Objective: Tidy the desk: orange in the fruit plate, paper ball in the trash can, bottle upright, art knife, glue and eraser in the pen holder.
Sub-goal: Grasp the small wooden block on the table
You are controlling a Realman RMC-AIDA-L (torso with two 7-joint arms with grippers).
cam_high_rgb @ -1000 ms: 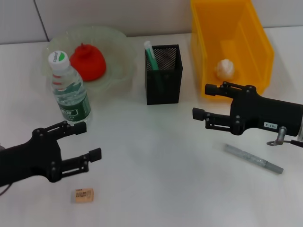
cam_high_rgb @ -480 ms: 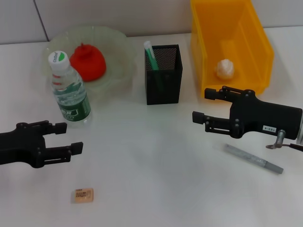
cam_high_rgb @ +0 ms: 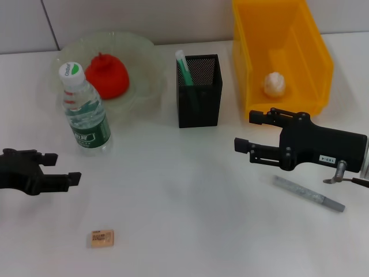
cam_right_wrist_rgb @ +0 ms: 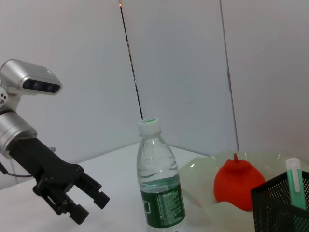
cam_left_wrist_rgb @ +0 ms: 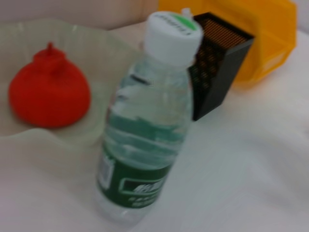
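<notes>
The bottle (cam_high_rgb: 85, 109) stands upright on the white bench (cam_high_rgb: 184, 196), toward its left edge, white cap up and green label facing front. Just behind it the glass plate (cam_high_rgb: 141, 75) holds the orange (cam_high_rgb: 108, 75), which looks bright red-orange with a small stem on top. Near the middle of the far edge sits the black mesh holder (cam_high_rgb: 199, 91), and the glue (cam_high_rgb: 184, 66), a green stick with a white cap, leans inside its left corner. To the holder's right the yellow bin (cam_high_rgb: 282, 52) runs back toward the wall, with the paper ball (cam_high_rgb: 274, 83) lying in it.

The left gripper (cam_high_rgb: 59, 169) hangs low by the left edge, in front of the bottle and well clear of it, its fingers spread and holding nothing. The eraser (cam_high_rgb: 101, 238) lies flat near the front edge, a little right of that gripper and apart from it.

The right gripper (cam_high_rgb: 252, 130) hovers in front of the bin, fingers pointing toward the bench's middle, spread and empty. The grey knife (cam_high_rgb: 309, 194) lies flat on the bench near the right edge, just below the gripper's body, slanting toward the front right corner.

From the right wrist the left gripper (cam_right_wrist_rgb: 86, 205) shows off beside the bottle (cam_right_wrist_rgb: 160, 184), fingers parted.
</notes>
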